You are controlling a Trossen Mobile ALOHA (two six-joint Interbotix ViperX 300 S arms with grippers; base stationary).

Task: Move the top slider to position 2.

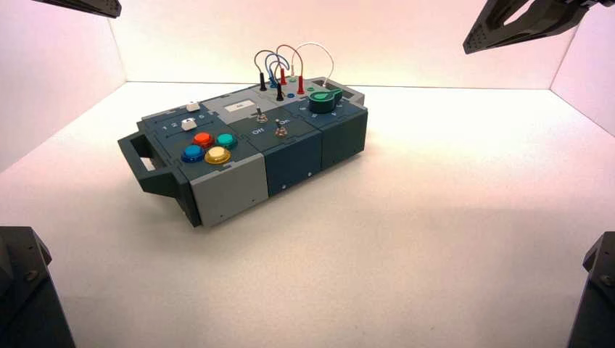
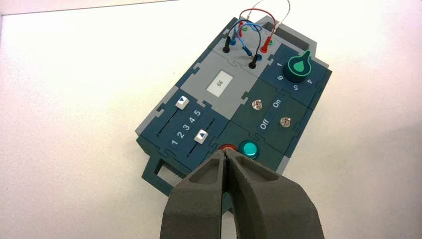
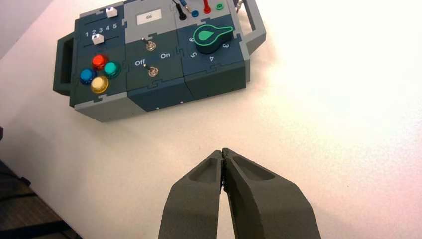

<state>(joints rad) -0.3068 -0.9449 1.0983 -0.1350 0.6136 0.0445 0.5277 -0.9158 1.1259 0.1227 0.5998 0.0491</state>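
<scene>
The top slider [image 2: 182, 102] is a small white knob on the track farther from the coloured buttons; it stands at the 5 end of that track. It also shows in the high view as the top slider [image 1: 192, 106]. The numeral 2 [image 2: 180, 135] is printed between the two tracks. My left gripper [image 2: 225, 152] is shut and empty, held above the box's button end, clear of the sliders. My right gripper [image 3: 222, 151] is shut and empty over bare table, well away from the box [image 3: 149, 99].
The second white slider knob [image 2: 201, 136] sits by the red button [image 2: 228, 148] and teal button [image 2: 248, 149]. Two toggle switches [image 2: 257, 104], a green knob [image 2: 298, 67], plugged wires [image 2: 249, 30] and a side handle [image 1: 138, 163] are on the box. White walls enclose the table.
</scene>
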